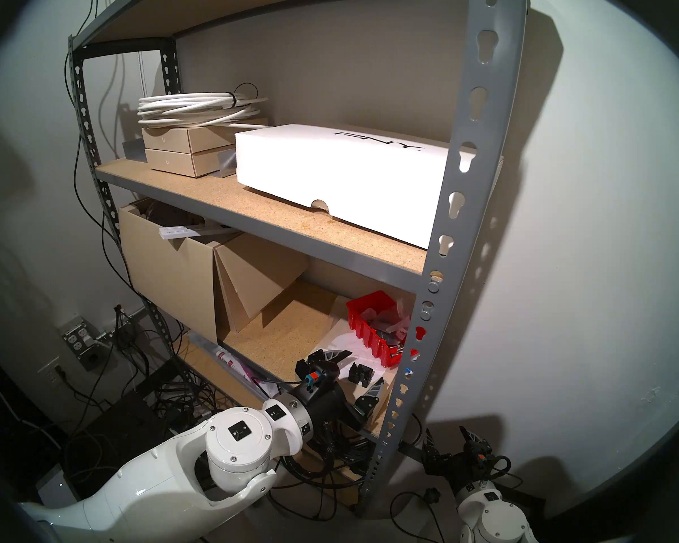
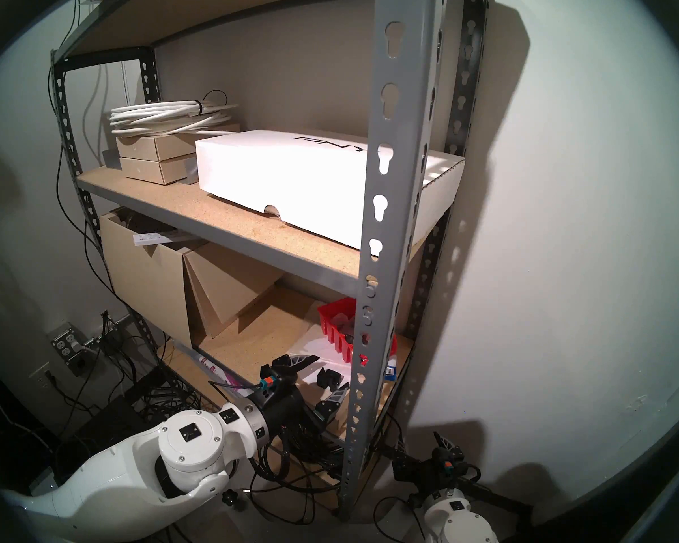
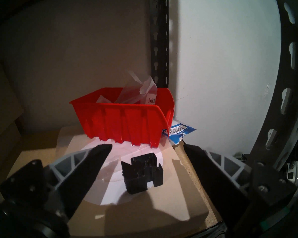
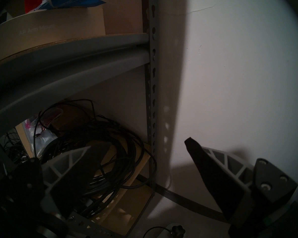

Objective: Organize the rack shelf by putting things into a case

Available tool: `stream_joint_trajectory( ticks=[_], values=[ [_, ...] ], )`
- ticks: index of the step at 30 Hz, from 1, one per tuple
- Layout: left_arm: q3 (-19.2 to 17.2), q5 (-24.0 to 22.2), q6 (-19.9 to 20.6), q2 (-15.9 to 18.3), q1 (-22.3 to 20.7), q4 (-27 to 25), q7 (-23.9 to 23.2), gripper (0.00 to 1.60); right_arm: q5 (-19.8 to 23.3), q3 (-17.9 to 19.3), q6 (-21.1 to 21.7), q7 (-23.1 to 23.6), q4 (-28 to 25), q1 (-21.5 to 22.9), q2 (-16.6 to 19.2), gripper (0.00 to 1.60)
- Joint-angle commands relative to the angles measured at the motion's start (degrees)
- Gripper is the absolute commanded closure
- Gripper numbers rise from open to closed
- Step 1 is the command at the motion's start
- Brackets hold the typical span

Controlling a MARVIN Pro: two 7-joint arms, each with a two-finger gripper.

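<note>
The small black ridged block lies on a flat tan box with a clear film and white disc on the lower board of the grey rack shelf, just in front of the red ribbed bin; the bin already holds the clear plastic bag with a barcode label, and a blue-and-white packet pokes out beside it. The left gripper hangs with its jaws spread wide to either side of the block, holding nothing and not touching it; the right gripper sits low outside the shelf's upright, also wide open and empty, facing a coil of black cable.
</note>
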Motion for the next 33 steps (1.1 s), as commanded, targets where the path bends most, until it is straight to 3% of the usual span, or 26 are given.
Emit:
stream_joint_trajectory(
  ticks=[1,18,21,33],
  values=[
    [1.26,3.31,0.81,-0.24,-1.8,0.07,0.65,0.14,0.01,-0.01,-0.05,0.0,-0.98,0.02,-0.02,0.0],
    [2.19,3.42,0.66,-1.74,-3.15,2.36,0.8,0.21,0.01,-0.01,-0.06,0.0,-0.98,0.02,-0.02,0.0],
    [2.53,3.5,0.71,-2.1,-3.42,2.84,0.67,0.31,0.01,-0.01,-0.05,0.0,-0.98,0.02,-0.02,0.0],
    [3.24,4.36,0.69,-3.29,-4.21,4.62,0.48,0.28,0.01,-0.01,-0.05,0.0,-0.98,0.02,-0.02,0.0]
  ],
)
